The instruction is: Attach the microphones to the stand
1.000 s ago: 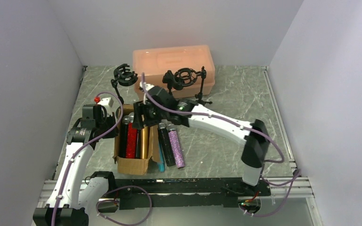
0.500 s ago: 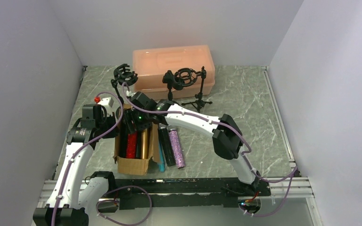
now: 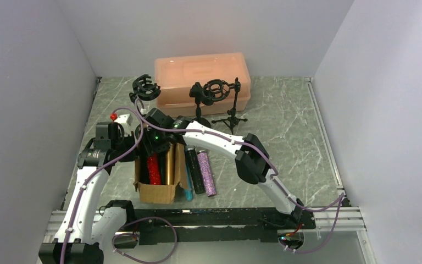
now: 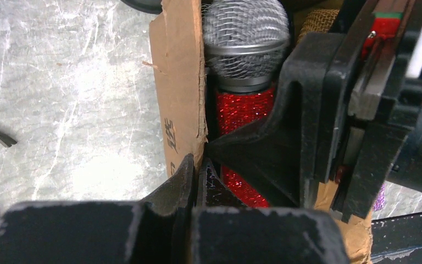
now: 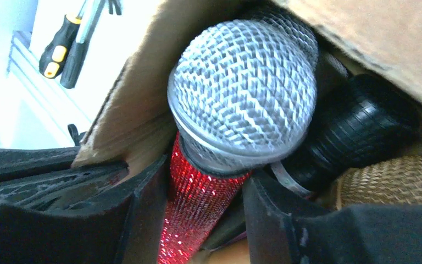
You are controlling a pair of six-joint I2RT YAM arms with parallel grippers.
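A cardboard box (image 3: 155, 192) holds the red glitter microphone (image 3: 154, 168) (image 5: 198, 203), a gold one (image 3: 168, 165) and a black one (image 5: 362, 121). My right gripper (image 3: 153, 147) (image 5: 206, 192) reaches into the box, its fingers pressed on both sides of the red handle just below the silver mesh head (image 5: 242, 82). My left gripper (image 3: 137, 135) (image 4: 196, 168) is shut on the box's left wall (image 4: 178, 82). Black (image 3: 193, 170), purple glitter (image 3: 205, 173) and teal (image 3: 188, 192) microphones lie on the table right of the box. Two stands with black clips (image 3: 145, 88) (image 3: 217, 91) stand behind.
A pink lidded bin (image 3: 202, 71) sits against the back wall behind the stands. A small tripod base (image 3: 232, 113) stands behind my right arm. Grey walls close in both sides; a metal rail (image 3: 324, 148) edges the table on the right.
My right arm has folded back and swung left, its gripper going deeper into the box, with the jaws narrowing around the red glitter microphone. The left arm has not moved.
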